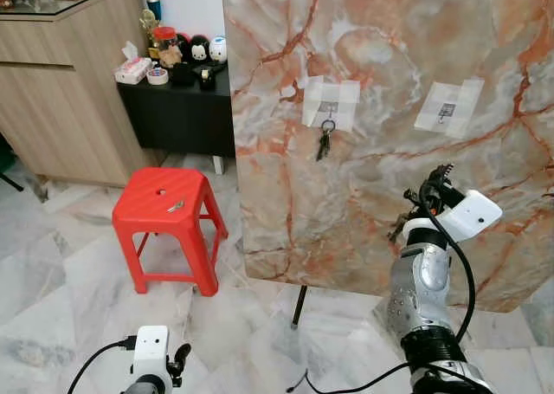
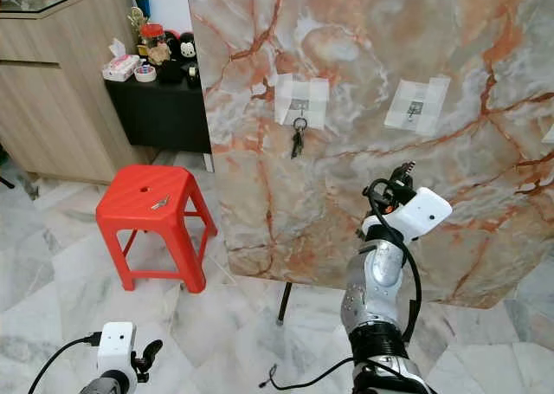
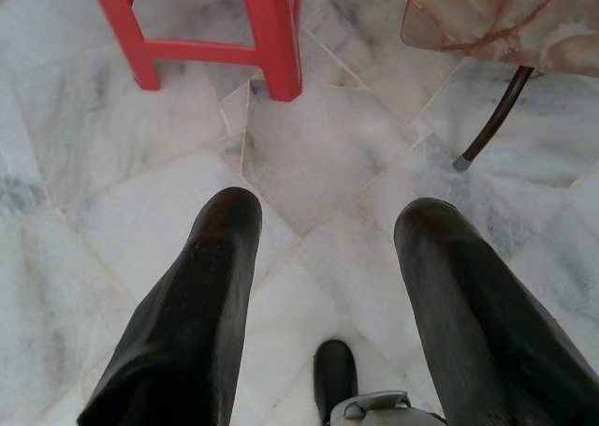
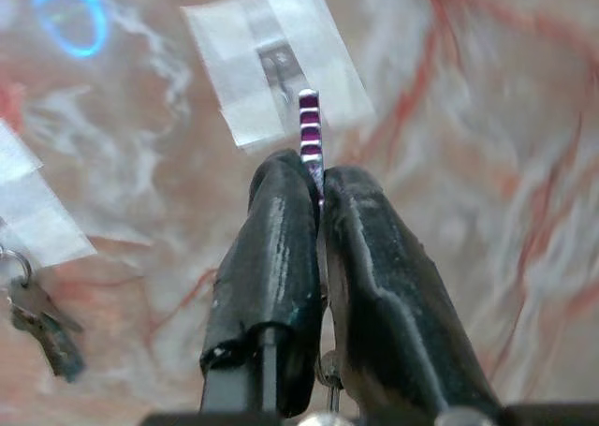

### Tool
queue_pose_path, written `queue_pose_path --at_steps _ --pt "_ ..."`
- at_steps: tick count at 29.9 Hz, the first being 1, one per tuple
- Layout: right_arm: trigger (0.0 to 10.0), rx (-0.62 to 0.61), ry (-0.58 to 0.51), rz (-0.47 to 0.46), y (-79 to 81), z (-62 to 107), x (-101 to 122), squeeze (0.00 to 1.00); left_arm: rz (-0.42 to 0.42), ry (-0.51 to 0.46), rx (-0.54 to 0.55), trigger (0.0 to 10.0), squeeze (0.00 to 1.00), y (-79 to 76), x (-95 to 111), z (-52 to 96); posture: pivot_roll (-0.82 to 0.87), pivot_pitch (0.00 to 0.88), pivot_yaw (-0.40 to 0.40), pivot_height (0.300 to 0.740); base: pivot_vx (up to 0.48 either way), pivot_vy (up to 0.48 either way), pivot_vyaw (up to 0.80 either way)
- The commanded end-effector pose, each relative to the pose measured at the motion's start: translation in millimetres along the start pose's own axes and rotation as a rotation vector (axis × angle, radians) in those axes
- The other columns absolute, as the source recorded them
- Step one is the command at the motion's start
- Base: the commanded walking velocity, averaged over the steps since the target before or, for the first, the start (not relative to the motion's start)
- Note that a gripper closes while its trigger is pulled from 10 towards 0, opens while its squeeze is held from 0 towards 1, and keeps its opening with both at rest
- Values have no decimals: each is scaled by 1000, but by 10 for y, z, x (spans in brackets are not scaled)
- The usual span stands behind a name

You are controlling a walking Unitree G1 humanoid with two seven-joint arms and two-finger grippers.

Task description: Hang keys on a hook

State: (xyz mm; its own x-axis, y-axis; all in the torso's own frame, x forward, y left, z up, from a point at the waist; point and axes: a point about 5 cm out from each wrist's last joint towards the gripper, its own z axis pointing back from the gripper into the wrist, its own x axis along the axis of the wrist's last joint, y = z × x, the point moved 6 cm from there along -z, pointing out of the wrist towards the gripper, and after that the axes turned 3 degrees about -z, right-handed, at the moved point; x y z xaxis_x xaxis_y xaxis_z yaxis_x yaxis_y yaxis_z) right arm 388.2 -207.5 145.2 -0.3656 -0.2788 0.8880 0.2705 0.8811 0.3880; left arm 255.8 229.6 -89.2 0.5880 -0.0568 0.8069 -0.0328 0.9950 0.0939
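Observation:
My right gripper point(image 1: 438, 183) is raised in front of the marble board point(image 1: 381, 56), below the right taped hook point(image 1: 447, 111). It is shut on a key piece with purple and white stripes point(image 4: 309, 131), whose tip points up toward that hook point(image 4: 279, 68). A bunch of keys point(image 1: 325, 139) hangs from the left taped hook point(image 1: 328, 108). My left gripper point(image 1: 177, 359) hangs low over the floor, open, with nothing between its fingers point(image 3: 197, 295).
A red plastic stool point(image 1: 169, 212) stands left of the board with a small metal item point(image 1: 176, 206) on its seat. The board rests on a thin dark leg point(image 1: 299, 306). A black side table point(image 1: 177, 108) and a wooden cabinet point(image 1: 61, 91) stand at the back left.

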Motion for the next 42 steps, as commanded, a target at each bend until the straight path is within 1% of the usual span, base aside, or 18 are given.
queue_pose_path --at_steps 1,4,7,10,12,13,15,17,22,28,30,32,42 --pt "10000 40 -71 31 92 -25 166 0 15 -8 4 10000 0 3 6 3 59 0 -62 740 0 0 0" --pt "10000 55 -98 72 125 -31 223 0 20 -11 5 10000 0 3 16 0 60 0 -63 740 0 0 0" --pt "10000 66 -104 77 165 -26 230 0 19 -13 4 10000 0 4 22 -2 58 0 -63 740 0 0 0" --pt "10000 42 -93 58 142 -25 214 0 20 -20 1 10000 0 1 35 -3 61 0 -64 740 0 0 0" --pt "10000 20 -99 86 100 -20 232 0 21 -21 1 10000 0 5 33 -1 62 0 -65 740 0 0 0" --pt "10000 -1 -108 131 63 -21 254 0 22 -21 1 10000 0 6 32 0 62 0 -65 740 0 0 0" --pt "10000 -26 -122 182 20 -20 284 0 23 -22 1 10000 0 7 31 1 62 0 -65 740 0 0 0" --pt "10000 -66 -186 273 -67 -14 418 0 23 -23 2 10000 0 11 31 3 57 0 -63 740 0 0 0" --pt "10000 -97 -201 293 -136 -4 461 0 23 -26 -1 10000 0 -6 41 -2 51 0 -61 740 0 0 0" --pt "10000 -93 -227 300 -70 5 518 0 25 -28 -5 10000 0 -16 49 -5 54 0 -60 740 0 0 0" --pt "10000 -81 -244 319 -14 4 551 0 26 -28 -3 10000 0 -12 50 -6 56 0 -62 740 0 0 0" --pt "10000 -74 -248 331 7 8 556 0 28 -28 -2 10000 0 -8 49 -5 56 0 -63 740 0 0 0" --pt "10000 -79 -250 328 7 15 560 0 29 -27 0 10000 0 -3 47 -4 56 0 -63 740 258 0 0"
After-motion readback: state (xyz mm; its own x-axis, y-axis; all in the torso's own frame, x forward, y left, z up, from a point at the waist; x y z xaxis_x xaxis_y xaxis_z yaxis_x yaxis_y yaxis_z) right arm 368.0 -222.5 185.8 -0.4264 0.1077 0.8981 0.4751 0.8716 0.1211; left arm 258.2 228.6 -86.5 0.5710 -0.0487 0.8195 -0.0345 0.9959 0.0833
